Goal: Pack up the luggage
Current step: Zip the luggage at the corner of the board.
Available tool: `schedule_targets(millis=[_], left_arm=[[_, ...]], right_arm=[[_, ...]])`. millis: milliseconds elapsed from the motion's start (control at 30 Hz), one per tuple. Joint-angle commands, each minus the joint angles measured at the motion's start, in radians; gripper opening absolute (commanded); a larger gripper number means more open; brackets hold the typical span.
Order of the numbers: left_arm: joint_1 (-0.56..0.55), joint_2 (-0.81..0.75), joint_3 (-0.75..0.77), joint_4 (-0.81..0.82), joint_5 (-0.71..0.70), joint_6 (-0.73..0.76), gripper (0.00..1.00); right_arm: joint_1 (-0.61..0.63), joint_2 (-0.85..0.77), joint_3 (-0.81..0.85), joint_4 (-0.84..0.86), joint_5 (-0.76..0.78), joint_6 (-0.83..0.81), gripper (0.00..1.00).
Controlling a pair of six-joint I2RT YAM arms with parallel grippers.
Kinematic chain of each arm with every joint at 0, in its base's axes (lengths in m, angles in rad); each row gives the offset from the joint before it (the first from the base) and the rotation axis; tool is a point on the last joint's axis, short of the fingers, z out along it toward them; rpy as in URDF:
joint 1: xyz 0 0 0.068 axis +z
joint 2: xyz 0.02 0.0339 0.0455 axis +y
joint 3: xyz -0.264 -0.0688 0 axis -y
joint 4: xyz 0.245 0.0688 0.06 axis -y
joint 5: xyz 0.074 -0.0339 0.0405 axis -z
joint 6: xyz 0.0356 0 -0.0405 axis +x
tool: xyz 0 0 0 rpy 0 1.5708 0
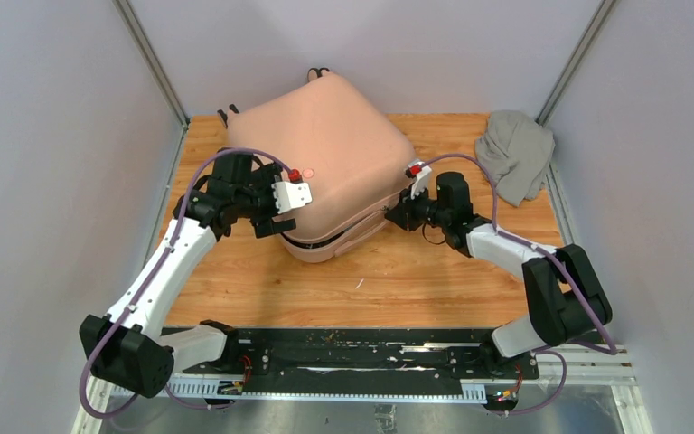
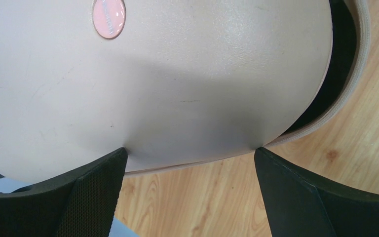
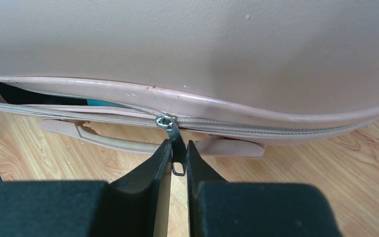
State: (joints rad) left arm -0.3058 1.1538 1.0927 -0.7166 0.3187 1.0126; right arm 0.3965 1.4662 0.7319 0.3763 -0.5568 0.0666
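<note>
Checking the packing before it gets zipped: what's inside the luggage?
Through the unzipped gap, the luggage shows black lining and a sliver of something teal. The shell covers everything else.

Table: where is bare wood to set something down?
Free: the strip between suitcase and arm bases, and gap between suitcase and grey cloth. Crowded: the suitcase's near corner, left gripper straddling it, right gripper pinching the zipper pull.

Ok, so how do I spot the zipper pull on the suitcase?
Find the big pale pink suitcase on the wooden table. Along its edge runs a zipper, just above the pink carry handle. The zipper pull is the small silver tab hanging down, the only shiny thing there, between the black fingers of the right gripper.
</note>
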Motion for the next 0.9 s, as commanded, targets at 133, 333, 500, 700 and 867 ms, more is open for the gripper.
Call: schedule_targets(millis=[133,333,500,700,867], left_arm=[[-0.027,0.035,0.148,-0.009,0.105,-0.121,1.00],[-0.027,-0.004,0.146,-0.129,0.097,-0.045,1.00],[-0.027,-0.067,0.088,-0.195,0.066,0.048,1.00],[-0.025,-0.090,0.081,-0.247,0.081,0.012,1.00],[-0.024,-0.113,0.036,-0.253,0.083,0.020,1.00]], right_arm=[[0.015,-0.104,-0.056,0.009,-0.049,0.008,0.00],[0.035,-0.111,-0.046,-0.027,-0.035,-0.005,0.00],[0.041,-0.104,-0.031,-0.064,0.000,-0.015,0.00],[0.007,-0.142,-0.020,-0.124,0.067,0.013,0.52],[-0.008,-0.101,0.002,-0.097,-0.012,0.032,0.60]])
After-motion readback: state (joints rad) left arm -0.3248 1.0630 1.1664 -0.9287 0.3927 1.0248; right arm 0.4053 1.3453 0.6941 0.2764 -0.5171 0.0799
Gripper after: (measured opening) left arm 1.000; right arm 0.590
